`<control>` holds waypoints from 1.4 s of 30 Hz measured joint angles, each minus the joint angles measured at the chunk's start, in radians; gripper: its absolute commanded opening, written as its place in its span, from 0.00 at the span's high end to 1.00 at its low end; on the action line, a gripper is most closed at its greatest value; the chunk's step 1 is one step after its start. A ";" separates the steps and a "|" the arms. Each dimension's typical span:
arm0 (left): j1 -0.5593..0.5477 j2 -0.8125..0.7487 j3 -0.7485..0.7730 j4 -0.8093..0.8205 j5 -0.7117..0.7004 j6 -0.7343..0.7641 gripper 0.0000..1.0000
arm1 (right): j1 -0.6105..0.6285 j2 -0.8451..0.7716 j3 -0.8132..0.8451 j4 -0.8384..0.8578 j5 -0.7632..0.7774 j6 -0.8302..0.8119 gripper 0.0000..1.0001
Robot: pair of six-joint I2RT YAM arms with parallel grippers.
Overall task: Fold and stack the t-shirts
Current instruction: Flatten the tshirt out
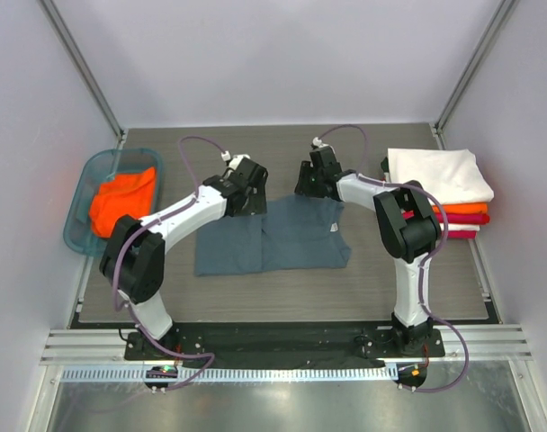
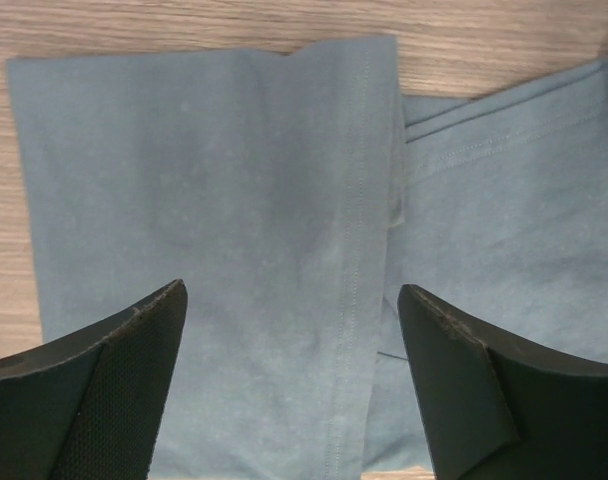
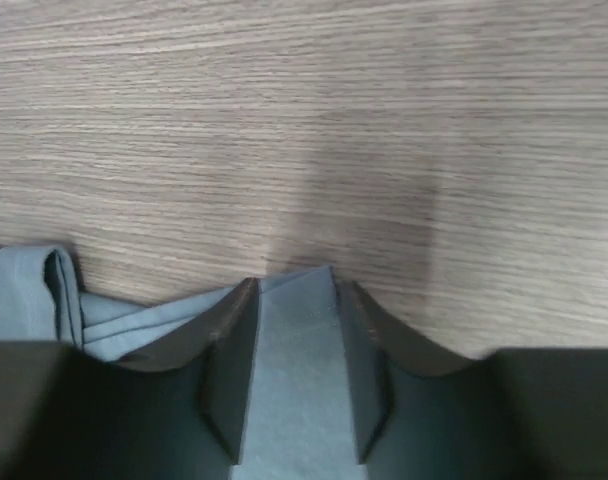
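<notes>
Slippage looks likely: blue-grey t-shirt point(image 1: 273, 238) lies half-folded on the table point(image 1: 282, 148), left gripper point(image 2: 289, 300) gapes above it, right gripper point(image 3: 294, 295) straddles its far edge, grip uncertain; a weak pinch could undo the fold.

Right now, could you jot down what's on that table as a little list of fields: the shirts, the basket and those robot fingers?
centre: slate blue-grey cotton t-shirt, partly folded, flat on the wooden table
right stack: white folded t-shirt on top, orange t-shirt under it, red t-shirt lowest
left side: teal translucent plastic basket holding a crumpled orange garment
left arm's fingers: wide open above the blue-grey shirt, holding nothing
right arm's fingers: at the shirt's far edge, fabric between them; grip unclear
</notes>
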 measured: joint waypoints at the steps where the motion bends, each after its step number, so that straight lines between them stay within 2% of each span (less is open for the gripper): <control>1: 0.000 0.006 0.003 0.006 0.008 0.002 0.17 | 0.000 0.008 0.007 0.001 -0.004 0.000 0.67; 3: 0.000 0.019 0.003 0.014 0.031 0.013 0.20 | 0.000 0.024 0.020 -0.001 -0.018 0.000 0.76; 4: 0.000 0.024 0.003 0.019 0.045 0.017 0.24 | 0.000 0.025 0.024 -0.004 -0.021 -0.002 0.85; 9: -0.005 0.079 0.030 0.027 0.119 0.025 0.28 | -0.002 0.025 0.024 -0.019 -0.038 -0.013 0.98; 14: -0.027 0.169 0.095 0.016 0.142 0.026 0.36 | -0.016 -0.037 -0.012 -0.030 -0.052 -0.014 0.99; 16: -0.036 0.206 0.122 0.006 0.141 0.024 0.46 | -0.026 -0.090 -0.038 -0.035 -0.062 -0.013 0.99; 21: -0.049 0.272 0.146 -0.022 0.141 0.032 0.48 | -0.042 -0.224 -0.100 -0.034 -0.079 -0.012 0.99; 23: -0.050 0.272 0.140 -0.029 0.137 0.032 0.57 | -0.045 -0.264 -0.127 -0.031 -0.082 -0.011 0.99; 24: -0.050 0.272 0.138 -0.031 0.133 0.037 0.65 | -0.045 -0.277 -0.139 -0.031 -0.083 -0.011 0.99; 29: -0.050 0.263 0.113 -0.037 0.101 0.043 0.82 | -0.048 -0.317 -0.210 -0.027 -0.082 -0.010 0.98; 31: -0.050 0.247 0.098 -0.042 0.085 0.040 0.98 | -0.050 -0.324 -0.236 -0.026 -0.077 -0.008 0.98; 37: -0.050 0.175 0.090 -0.067 0.037 0.046 1.00 | -0.078 -0.391 -0.342 -0.012 -0.075 0.008 0.99; 42: -0.050 0.120 0.084 -0.077 0.016 0.042 1.00 | -0.132 -0.438 -0.370 0.011 -0.137 0.032 0.99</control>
